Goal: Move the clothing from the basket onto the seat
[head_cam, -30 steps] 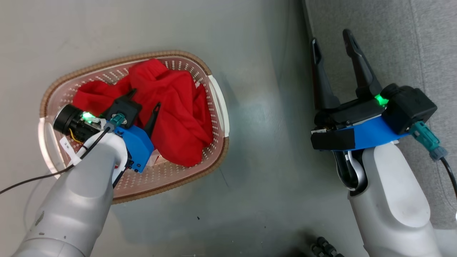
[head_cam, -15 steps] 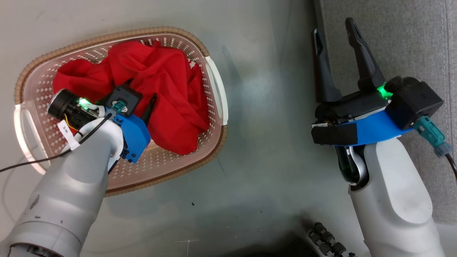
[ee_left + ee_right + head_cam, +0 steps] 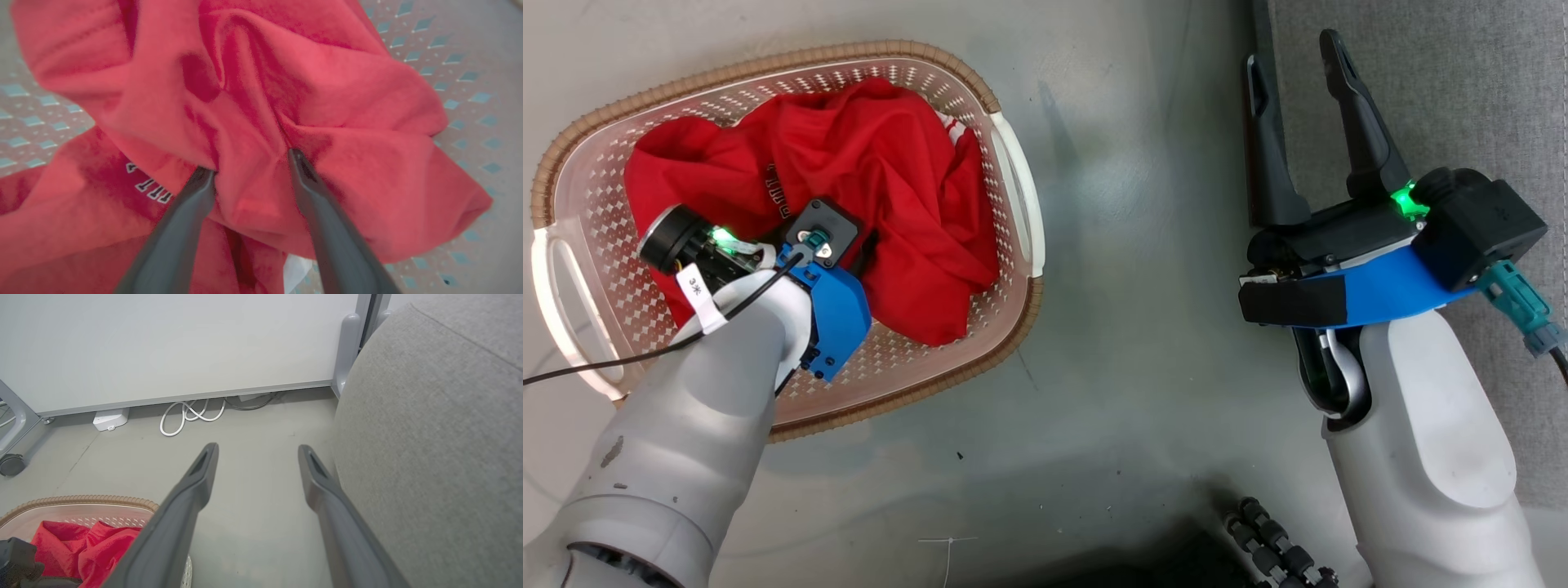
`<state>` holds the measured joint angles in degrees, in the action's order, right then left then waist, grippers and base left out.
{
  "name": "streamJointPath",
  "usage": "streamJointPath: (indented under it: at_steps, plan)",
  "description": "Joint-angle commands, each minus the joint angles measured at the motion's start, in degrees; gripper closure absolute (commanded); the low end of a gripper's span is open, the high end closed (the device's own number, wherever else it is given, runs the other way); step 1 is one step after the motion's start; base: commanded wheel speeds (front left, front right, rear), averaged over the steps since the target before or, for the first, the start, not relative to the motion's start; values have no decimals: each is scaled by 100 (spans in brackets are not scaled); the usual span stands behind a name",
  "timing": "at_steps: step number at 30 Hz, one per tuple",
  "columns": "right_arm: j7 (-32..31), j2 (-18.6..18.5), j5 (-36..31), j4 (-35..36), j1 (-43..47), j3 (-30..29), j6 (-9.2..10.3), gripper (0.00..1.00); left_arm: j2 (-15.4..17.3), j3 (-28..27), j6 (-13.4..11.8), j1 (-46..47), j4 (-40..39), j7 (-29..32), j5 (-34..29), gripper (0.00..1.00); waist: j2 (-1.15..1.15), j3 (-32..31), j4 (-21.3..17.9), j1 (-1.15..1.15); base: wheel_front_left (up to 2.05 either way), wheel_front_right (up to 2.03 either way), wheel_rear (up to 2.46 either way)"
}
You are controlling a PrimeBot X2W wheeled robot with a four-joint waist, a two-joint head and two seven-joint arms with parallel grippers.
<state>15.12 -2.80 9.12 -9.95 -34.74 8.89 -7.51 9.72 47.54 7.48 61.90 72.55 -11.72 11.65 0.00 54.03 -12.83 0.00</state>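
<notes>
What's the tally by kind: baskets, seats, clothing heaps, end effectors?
Basket: 1
Seat: 1
Clothing heap: 1, garment count unclear
End effectors: 2, left end effector and right end effector
Total: 5

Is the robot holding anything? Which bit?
Nothing yet. The left tool is open, pressed down around a fold of the red fabric jersey. The right tool is open and empty.

Cable tag [image 3: 695, 287], left of frame: reads "3" plus one unclear character. White lettering [image 3: 150, 190] on clothing [image 3: 261, 114]: partial, illegible.
</notes>
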Motion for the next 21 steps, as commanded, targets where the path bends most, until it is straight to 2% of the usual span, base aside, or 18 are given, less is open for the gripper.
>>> streamJointPath:
  at_steps: [1,14,21]
  plan:
    - [6,-16,-6,29,-67,-19,3,0,-4,77,-4,64,36,24,55,100,0,9,11,0,0,0,0]
    - [6,-16,-81,-33,-56,-59,4,0,-88,383,-4,107,74,-109,363,100,0,-83,133,0,0,0,0]
    - [6,-16,-133,-94,-2,-79,4,0,-216,512,-4,-55,-40,-269,608,100,0,-343,253,0,0,0,0]
